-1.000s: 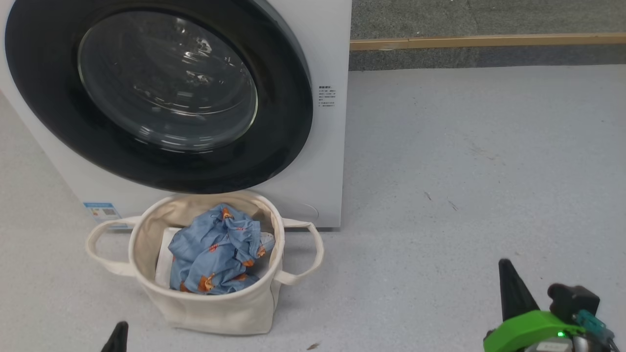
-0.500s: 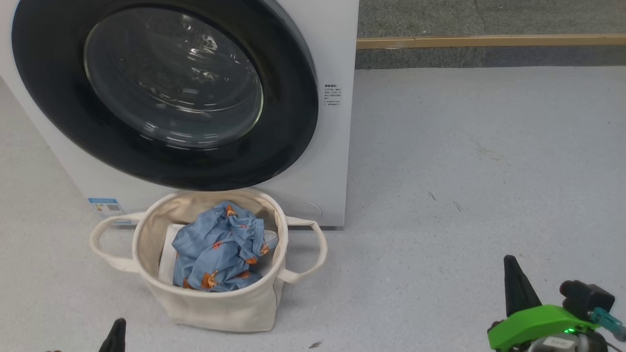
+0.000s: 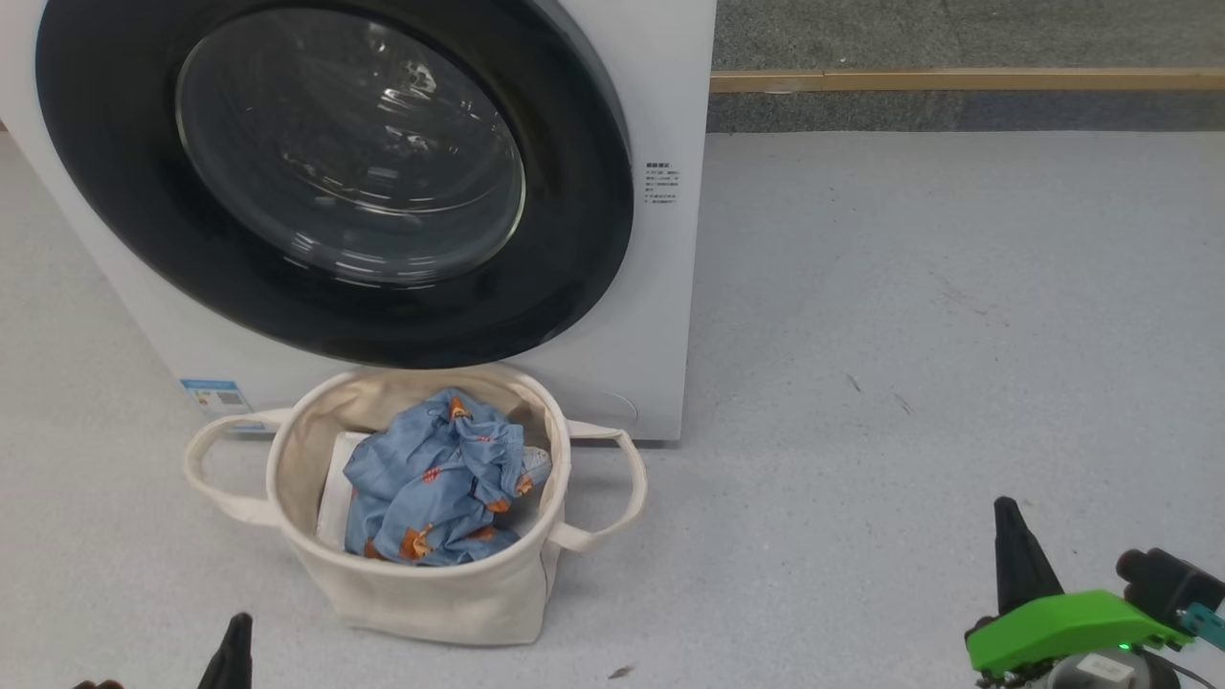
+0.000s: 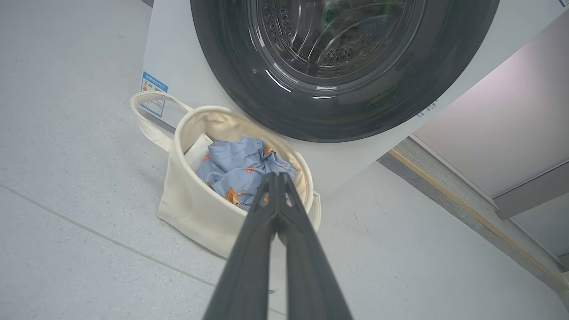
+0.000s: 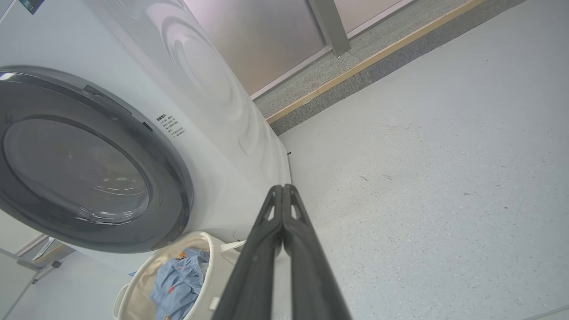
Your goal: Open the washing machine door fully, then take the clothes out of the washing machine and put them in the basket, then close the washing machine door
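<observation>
Washing machine door: glossy black ring and bulging glass window, lying flat against the white front of the washing machine; in the right wrist view no gap shows between ring and panel, so the door reads as closed, though the latch itself cannot be seen. Clothes: blue printed fabric, crumpled in the basket, resting partly on a white folded sheet; through the glass the drum appears bare metal. The basket stands on the grey floor, just in front of the machine and below the door's lower edge, one loop handle out to each side. Left gripper: jaws pressed together, holding nothing, in the air on the near side of the basket and apart from it. Right gripper: jaws likewise together and empty, well apart from door and basket, over bare floor.

Judgement: all three parts of the task look done; what is left is confirmation and a clean retreat. To do this well, check that the ring sits flush all round; if any lip stands proud, push with closed fingertips on the black ring, not the glass, squarely toward the panel; keep both arms clear of the loop handles so that the basket is not dragged or tipped.
</observation>
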Tool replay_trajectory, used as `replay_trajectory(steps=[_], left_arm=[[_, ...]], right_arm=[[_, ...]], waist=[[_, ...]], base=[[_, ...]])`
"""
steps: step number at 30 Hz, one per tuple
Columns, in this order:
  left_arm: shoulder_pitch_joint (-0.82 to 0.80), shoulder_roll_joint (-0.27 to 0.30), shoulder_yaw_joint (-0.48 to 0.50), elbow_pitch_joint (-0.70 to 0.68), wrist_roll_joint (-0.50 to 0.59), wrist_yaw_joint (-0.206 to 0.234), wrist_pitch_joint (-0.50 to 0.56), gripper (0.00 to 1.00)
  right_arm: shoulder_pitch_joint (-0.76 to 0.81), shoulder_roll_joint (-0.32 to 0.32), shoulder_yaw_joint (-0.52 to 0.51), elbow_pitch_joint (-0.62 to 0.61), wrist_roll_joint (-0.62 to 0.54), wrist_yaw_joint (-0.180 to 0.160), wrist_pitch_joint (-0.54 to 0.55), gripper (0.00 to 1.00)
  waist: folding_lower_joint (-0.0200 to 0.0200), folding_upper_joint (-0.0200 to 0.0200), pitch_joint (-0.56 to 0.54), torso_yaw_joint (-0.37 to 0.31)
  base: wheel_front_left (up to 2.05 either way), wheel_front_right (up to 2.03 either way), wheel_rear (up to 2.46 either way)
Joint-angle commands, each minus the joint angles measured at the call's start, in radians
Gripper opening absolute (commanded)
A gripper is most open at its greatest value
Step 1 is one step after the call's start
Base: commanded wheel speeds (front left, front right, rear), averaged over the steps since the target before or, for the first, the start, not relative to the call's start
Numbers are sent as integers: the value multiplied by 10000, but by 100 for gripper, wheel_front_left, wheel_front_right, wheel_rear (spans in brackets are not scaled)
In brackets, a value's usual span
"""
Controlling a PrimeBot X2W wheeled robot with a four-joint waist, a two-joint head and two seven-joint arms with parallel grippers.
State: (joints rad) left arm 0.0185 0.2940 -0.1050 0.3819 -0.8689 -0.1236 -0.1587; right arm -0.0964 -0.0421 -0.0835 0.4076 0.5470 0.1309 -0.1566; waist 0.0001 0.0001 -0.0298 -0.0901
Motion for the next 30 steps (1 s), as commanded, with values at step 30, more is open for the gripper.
replay_trajectory(steps=[30], left_arm=[[-737, -654, 886, -658, -2368, -34, 879, 0]], right_arm=[[-303, -63, -97, -771, 3404, -1, 854, 0]], waist=[[-1, -1, 103, 281]], base=[[0, 0, 0]])
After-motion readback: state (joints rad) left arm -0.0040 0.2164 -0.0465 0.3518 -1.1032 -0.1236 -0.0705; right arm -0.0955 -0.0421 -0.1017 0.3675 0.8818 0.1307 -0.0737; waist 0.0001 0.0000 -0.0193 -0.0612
